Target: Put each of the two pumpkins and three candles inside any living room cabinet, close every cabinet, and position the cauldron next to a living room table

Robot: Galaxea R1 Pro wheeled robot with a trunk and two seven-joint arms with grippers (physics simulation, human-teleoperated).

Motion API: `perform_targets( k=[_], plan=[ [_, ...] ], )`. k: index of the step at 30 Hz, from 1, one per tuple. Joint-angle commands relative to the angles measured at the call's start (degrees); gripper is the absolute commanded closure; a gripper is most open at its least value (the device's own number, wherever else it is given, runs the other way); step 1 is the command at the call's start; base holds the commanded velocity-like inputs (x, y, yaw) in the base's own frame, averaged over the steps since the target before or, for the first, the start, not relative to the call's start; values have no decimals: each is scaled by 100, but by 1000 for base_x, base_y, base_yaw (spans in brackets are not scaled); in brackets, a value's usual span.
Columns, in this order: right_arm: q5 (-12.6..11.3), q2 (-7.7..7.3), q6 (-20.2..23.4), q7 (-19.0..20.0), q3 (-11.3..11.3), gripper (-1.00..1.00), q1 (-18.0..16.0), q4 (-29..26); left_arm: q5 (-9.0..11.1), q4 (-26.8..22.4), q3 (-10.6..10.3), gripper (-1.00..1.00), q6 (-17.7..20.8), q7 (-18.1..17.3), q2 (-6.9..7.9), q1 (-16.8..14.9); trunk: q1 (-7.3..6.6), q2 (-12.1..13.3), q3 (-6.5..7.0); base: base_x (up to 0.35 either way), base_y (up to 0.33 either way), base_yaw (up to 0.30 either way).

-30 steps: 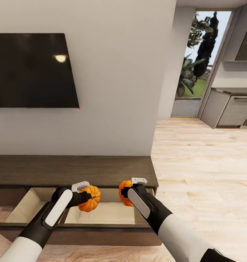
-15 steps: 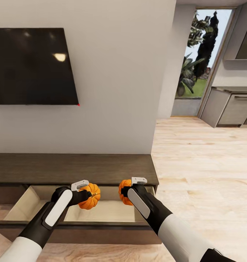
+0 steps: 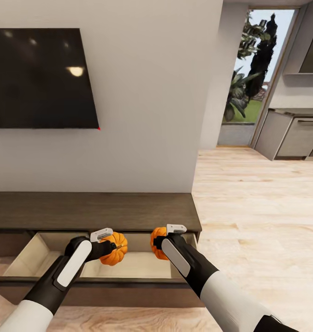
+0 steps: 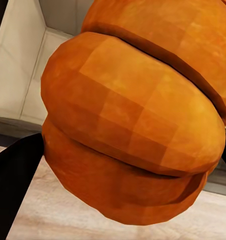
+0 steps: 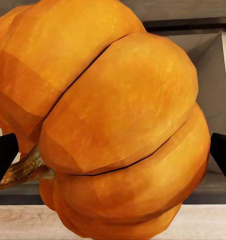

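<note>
Pumpkins, two, one per gripper, both held in the air over the open drawer of the cabinet (image 3: 96, 210): left pumpkin (image 3: 114, 249) clamped in the left gripper (image 3: 111, 246), right pumpkin (image 3: 158, 243) clamped in the right gripper (image 3: 162, 240), side by side and apart. Close up from the wrists, orange ribs of the left pumpkin (image 4: 133, 125) between dark finger tips at the frame edges, and the right pumpkin (image 5: 108, 120) likewise, with its brown stem (image 5: 24, 169) poking out sideways. Under them, the drawer's light tan interior (image 3: 128, 265), pulled out from the long dark brown top. Above, on the white wall, a black television (image 3: 41, 78). Off to the right, pale wood floor (image 3: 257, 207), a glazed doorway with greenery, grey kitchen units (image 3: 294, 136)
</note>
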Motion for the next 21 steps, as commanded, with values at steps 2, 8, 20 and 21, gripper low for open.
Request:
perform_targets(
  k=[2,8,20,21],
  plan=[
    [-33,0,9,-48,13,100,-6,-6,59,-7,-16,100,-4,58,6,-5,44,-85,-42,0,0,0],
    [-33,0,9,-46,13,100,-8,-6,60,-7,-31,100,-123,57,6,-5,176,-325,-149,0,0,0],
    [37,0,4,232,13,100,-7,4,67,-7,-43,100,-249,40,6,-5,439,-807,-365,0,0,0],
    [37,0,2,234,13,100,-8,3,67,-7,-43,100,-249,40,6,-5,461,-847,-383,0,0,0]
  ],
)
